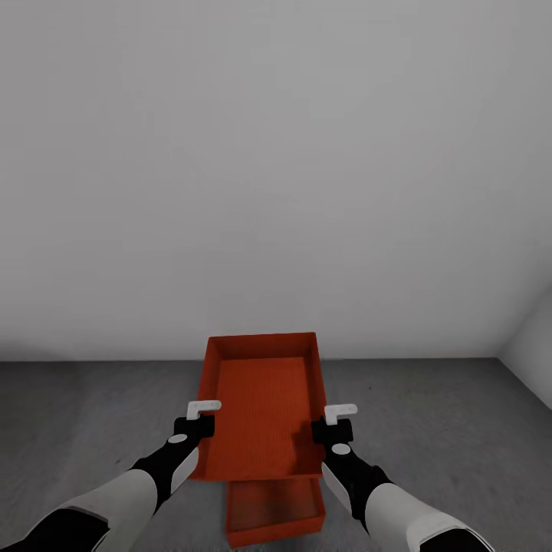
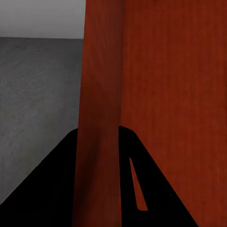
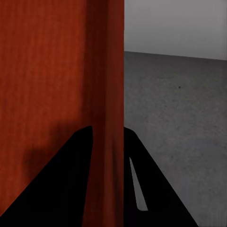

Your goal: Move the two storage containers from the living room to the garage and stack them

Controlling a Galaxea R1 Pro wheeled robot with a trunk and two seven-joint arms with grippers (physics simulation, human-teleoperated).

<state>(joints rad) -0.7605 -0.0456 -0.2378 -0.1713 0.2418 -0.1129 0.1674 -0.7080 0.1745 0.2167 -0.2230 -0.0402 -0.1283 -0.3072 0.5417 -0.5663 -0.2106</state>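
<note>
I see my left gripper clamped on the left long wall of the upper storage container, an orange-red open-top bin with thin tapered walls and a ribbed flat bottom. It holds nothing. My left wrist view shows that wall pinched between both fingers. Beneath it, the lower storage container sits on the dark grey floor, its visible part bare. My right gripper grips the right wall likewise.

Upper orange-red container open-top, level, held off floor betw. both grippers, near grey wall; 2nd container on concrete directly below, partly covered
</note>
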